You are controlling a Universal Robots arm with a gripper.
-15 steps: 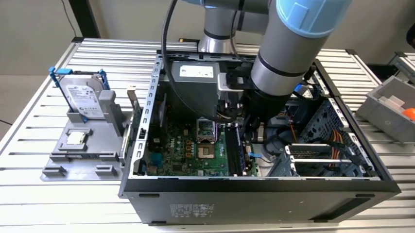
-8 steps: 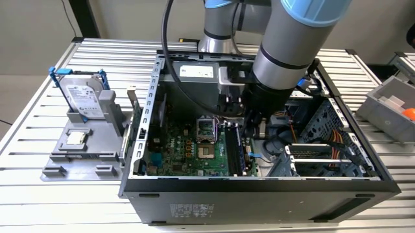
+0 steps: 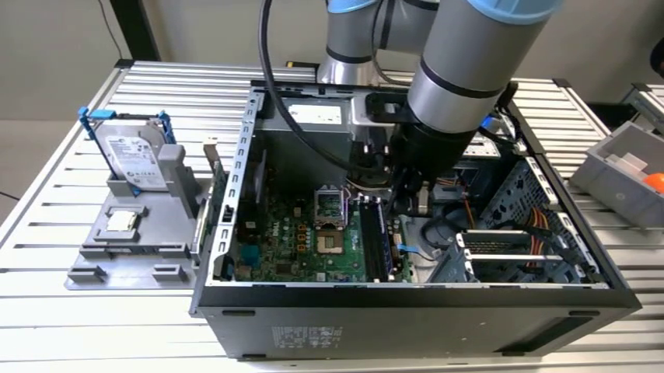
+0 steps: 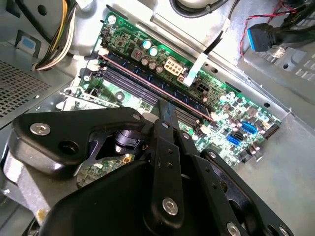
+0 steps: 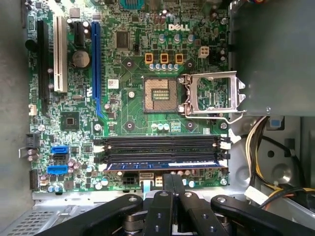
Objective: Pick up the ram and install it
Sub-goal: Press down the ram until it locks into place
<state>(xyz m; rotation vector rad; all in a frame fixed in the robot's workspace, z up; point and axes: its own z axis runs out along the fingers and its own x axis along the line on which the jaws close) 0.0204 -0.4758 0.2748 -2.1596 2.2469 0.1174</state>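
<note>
First wrist view has the ram [image 5: 162, 165] seated in a memory slot, the claw [image 5: 172, 184] clenched empty just beside it. Exterior view adds the hard drive [image 3: 133, 155] on the worktop [image 3: 62, 334].

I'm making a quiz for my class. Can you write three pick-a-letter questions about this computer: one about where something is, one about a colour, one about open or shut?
1. Where is the memory stick? A on the grey stand; B in a slot on the green board; C on the table.
2. What colour is the hard drive's frame? A red; B blue; C yellow.
3. The chip socket's lid is: A open; B shut; C missing.
Answers: 1 B, it lies in the slot nearest the end effector. 2 B, its handles are blue. 3 A, it is flipped aside, baring the socket.
</note>
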